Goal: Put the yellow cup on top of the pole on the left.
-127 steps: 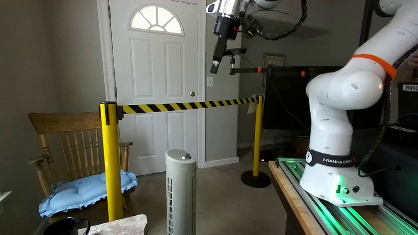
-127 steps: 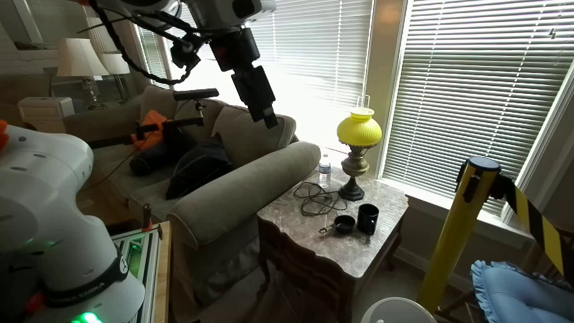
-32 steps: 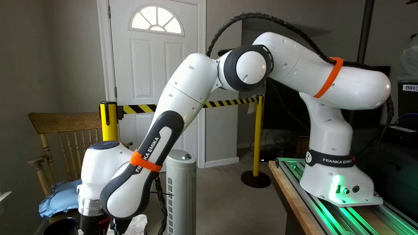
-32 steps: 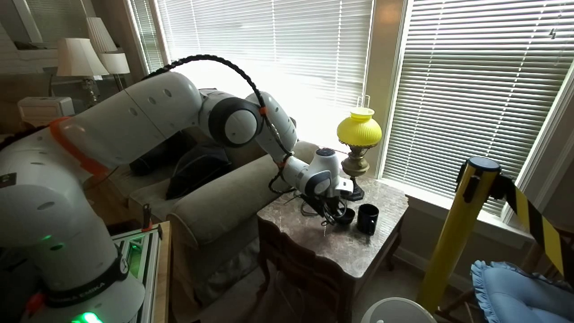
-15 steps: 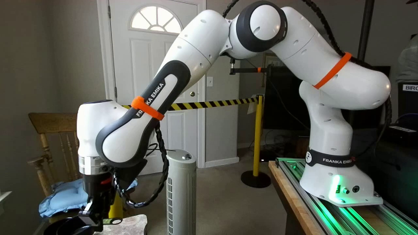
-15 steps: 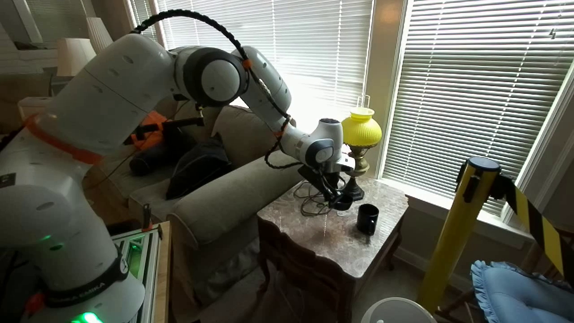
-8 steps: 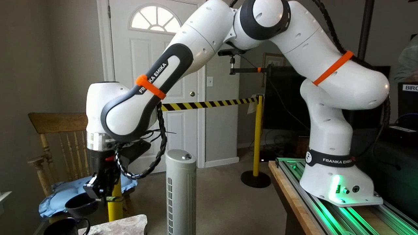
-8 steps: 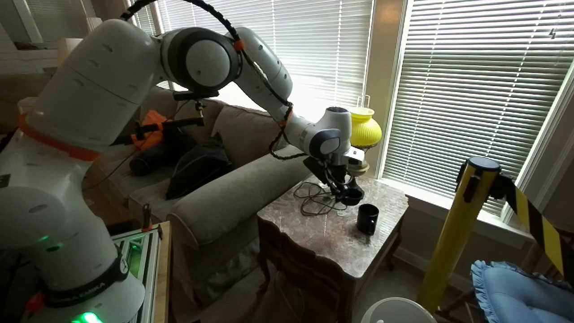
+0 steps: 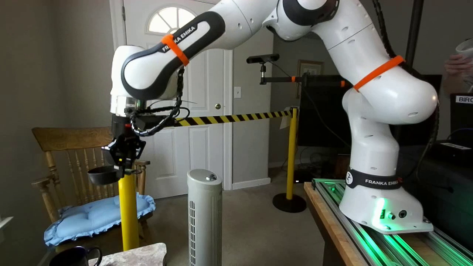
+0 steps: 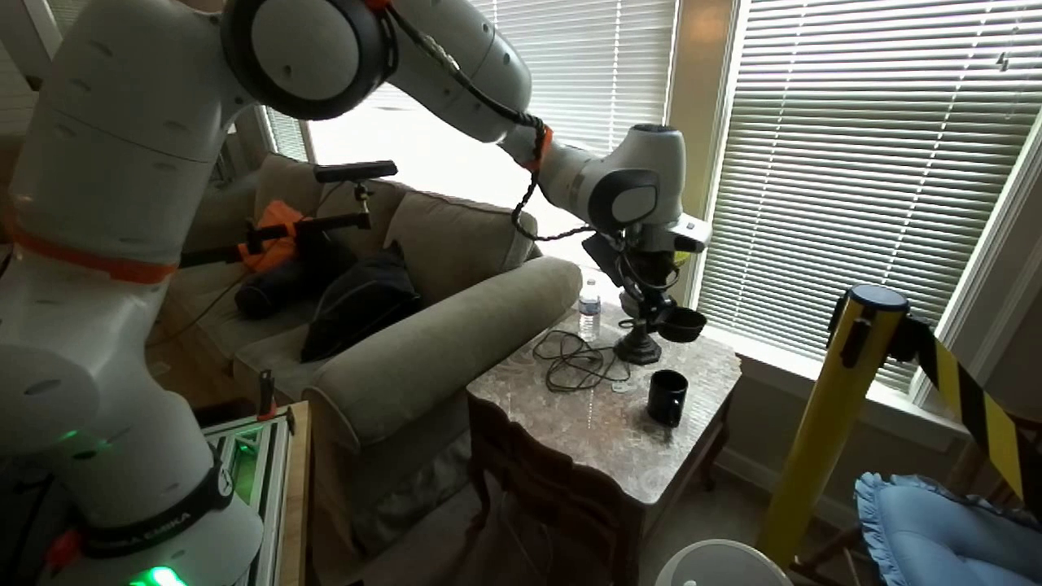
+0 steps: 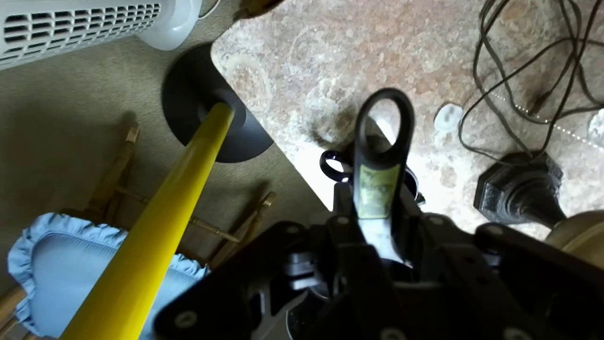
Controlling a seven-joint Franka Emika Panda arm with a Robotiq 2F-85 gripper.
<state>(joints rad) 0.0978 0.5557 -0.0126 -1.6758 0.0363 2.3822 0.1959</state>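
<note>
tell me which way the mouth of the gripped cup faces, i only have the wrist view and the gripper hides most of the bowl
Observer: Upward; an exterior view shows the cup with its open mouth facing up.
Operator: my view cuts off the top of the yellow pole by the blue cushion, what's up there
Observer: A flat dark cap, seen in an exterior view.
Operator: is the cup over that yet
Observer: Not yet; in an exterior view, window blinds show in the gap between the cup and the yellow pole.
</note>
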